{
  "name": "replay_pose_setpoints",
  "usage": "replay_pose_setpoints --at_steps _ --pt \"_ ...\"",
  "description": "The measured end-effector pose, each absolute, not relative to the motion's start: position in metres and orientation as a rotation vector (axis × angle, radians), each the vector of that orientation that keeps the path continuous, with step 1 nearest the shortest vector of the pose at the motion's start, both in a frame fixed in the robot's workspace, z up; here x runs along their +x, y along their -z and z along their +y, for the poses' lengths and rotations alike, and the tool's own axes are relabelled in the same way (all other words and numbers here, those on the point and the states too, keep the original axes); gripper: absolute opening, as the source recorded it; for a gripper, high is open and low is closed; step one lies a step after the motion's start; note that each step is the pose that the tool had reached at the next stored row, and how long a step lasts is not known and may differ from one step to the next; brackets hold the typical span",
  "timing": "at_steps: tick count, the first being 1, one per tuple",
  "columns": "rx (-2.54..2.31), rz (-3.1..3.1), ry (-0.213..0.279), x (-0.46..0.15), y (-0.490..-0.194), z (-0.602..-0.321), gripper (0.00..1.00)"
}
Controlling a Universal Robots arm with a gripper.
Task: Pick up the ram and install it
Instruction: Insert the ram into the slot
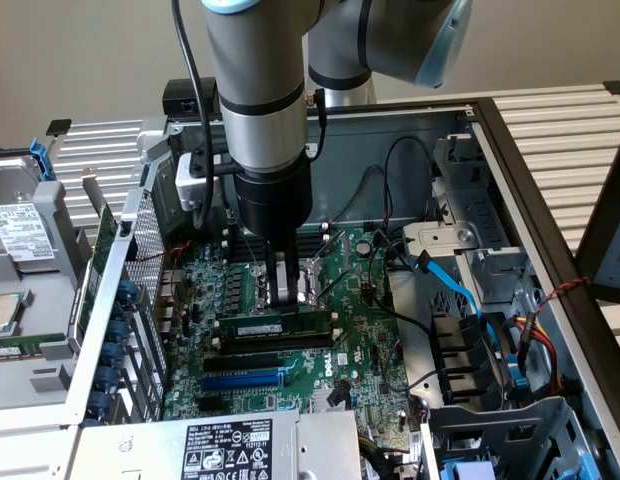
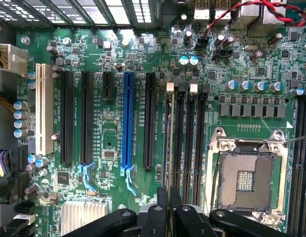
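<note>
My gripper (image 1: pixel 286 290) hangs straight down into the open computer case (image 1: pixel 510 130), over the green motherboard (image 1: pixel 362 335). Its two fingers (image 2: pixel 162 210) are drawn in narrow and pinch the top edge of the ram (image 1: pixel 275 325). The ram stands on edge, lengthwise along the memory slots (image 2: pixel 187 143), its small white label facing the exterior view's near side. From my wrist I see it edge-on as a thin line (image 2: pixel 167 148) running out from between my fingertips. On one side of it lie the other black memory slots and the open CPU socket (image 2: pixel 244 180). On the other side are a black expansion slot (image 2: pixel 149 123) and, just beyond that, the blue expansion slot (image 2: pixel 127 123). I cannot tell whether the stick is pressed fully home in its slot.
</note>
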State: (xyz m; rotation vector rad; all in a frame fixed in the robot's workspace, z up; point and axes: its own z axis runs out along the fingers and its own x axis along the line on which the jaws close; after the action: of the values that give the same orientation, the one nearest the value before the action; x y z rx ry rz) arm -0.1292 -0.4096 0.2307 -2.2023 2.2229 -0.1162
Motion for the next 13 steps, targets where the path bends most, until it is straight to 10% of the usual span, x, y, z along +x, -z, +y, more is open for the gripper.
replay_pose_setpoints --at_steps 13 --pt "-2.2 2.22 0.117 -0.1302 -0.2279 -0.4095 0.13"
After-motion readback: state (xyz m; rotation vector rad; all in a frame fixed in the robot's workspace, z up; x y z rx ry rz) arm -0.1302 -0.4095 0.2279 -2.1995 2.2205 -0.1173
